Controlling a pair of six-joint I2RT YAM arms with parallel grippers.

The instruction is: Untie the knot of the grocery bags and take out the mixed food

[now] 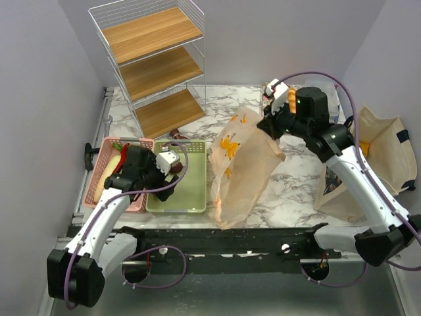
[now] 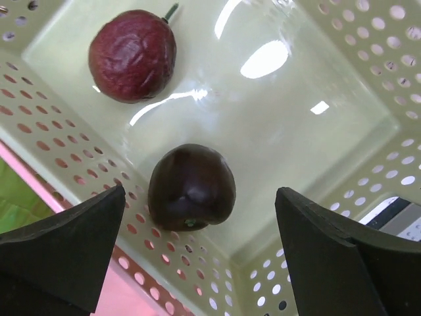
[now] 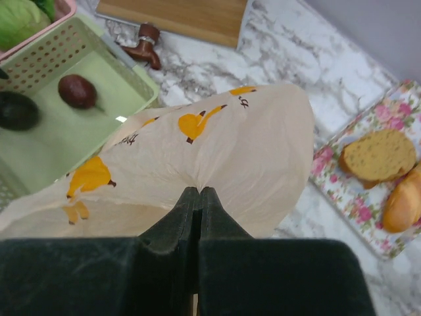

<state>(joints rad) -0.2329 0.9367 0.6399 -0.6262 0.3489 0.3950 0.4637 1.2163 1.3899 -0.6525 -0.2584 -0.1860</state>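
One tan grocery bag (image 1: 240, 164) with orange print hangs stretched over the marble table. My right gripper (image 1: 270, 125) is shut on a pinch of its top, and the film fans out from the closed fingertips (image 3: 199, 191) in the right wrist view, where the bag (image 3: 223, 145) fills the middle. My left gripper (image 1: 168, 172) is open and empty, over the green basket (image 1: 191, 197). Two dark maroon balls lie on the basket floor: a wrinkled one (image 2: 131, 56) and a smooth one (image 2: 191, 186) just ahead of the open fingers (image 2: 62, 243). Both also show in the right wrist view (image 3: 77, 91).
A pink basket (image 1: 105, 148) left of the green one holds a pale radish (image 1: 105, 179), a red chilli (image 1: 122, 154) and a green vegetable (image 3: 23, 16). A wire shelf rack (image 1: 154, 62) stands behind. A floral tray (image 3: 348, 128) holds bread (image 3: 380, 155). A canvas tote (image 1: 388, 148) lies right.
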